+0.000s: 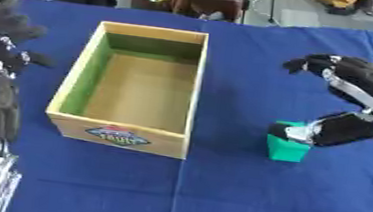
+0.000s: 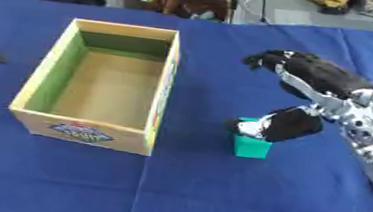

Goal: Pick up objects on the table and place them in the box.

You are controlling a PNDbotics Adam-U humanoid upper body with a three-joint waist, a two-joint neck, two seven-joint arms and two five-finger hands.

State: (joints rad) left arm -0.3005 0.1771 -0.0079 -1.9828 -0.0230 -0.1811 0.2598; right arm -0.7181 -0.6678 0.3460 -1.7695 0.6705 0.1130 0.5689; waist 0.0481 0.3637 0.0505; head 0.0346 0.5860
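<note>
Left eye view showed the black right hand (image 1: pixel 347 114) above a small green block (image 1: pixel 288 149), thumb over it, fingers not closed. The open wooden box (image 1: pixel 116 133) was empty, so nothing was packed yet. The left hand (image 1: pixel 4 32) rested open.

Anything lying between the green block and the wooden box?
No. In the right eye view, only bare blue tablecloth separates the green block from the wooden box.

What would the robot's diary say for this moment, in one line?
right hand: thumb above small green block | block: on blue tablecloth | open wooden box: empty | left hand: idle
</note>
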